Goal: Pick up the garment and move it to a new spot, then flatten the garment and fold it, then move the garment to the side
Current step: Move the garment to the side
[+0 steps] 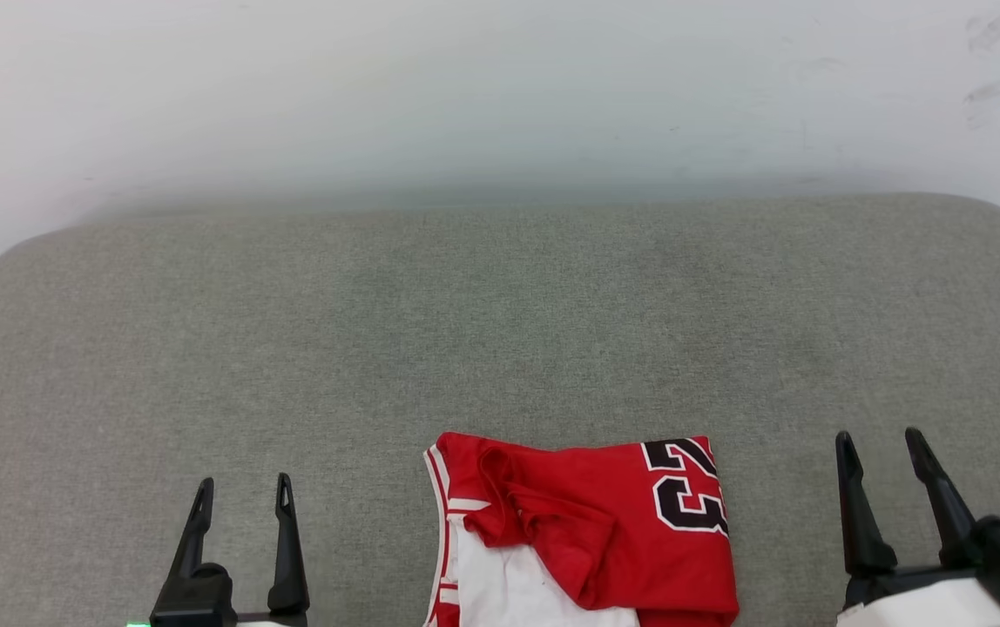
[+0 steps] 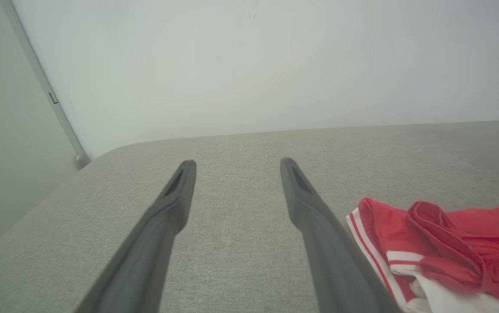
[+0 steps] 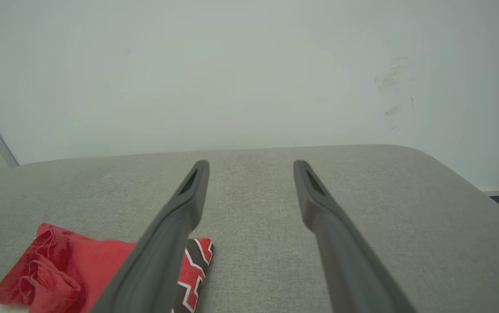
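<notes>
1. My left gripper (image 1: 245, 481) stood with its jaws spread wide and nothing between them. It was at the lower left of the head view, fingers pointing up the frame.
2. My right gripper (image 1: 879, 435) was just as wide and just as empty, at the lower right of the head view, with its tips a little higher in the frame than the left pair's.
3. In each wrist view the gap between my fingers framed bare grey fabric.
4. The garment (image 1: 604, 522) lay at the bottom centre of the head view, between my two grippers and touching neither. It was a red jersey bunched into a rough block, cut off by the frame's lower edge.
5. Black numerals (image 1: 687, 488) outlined in white sat at its upper right corner, a white panel showed at its lower left, and striped trim (image 1: 441, 488) ran down its left edge. A rumpled red fold crossed the middle.
6. In the left wrist view it sat at the lower right, just beside one finger. In the right wrist view it sat at the lower left, partly behind a finger.
7. A grey cloth-covered table top lay under everything, its corners rounded at upper left and upper right. Above it was a pale wall (image 1: 500, 87), scuffed at the upper right.
</notes>
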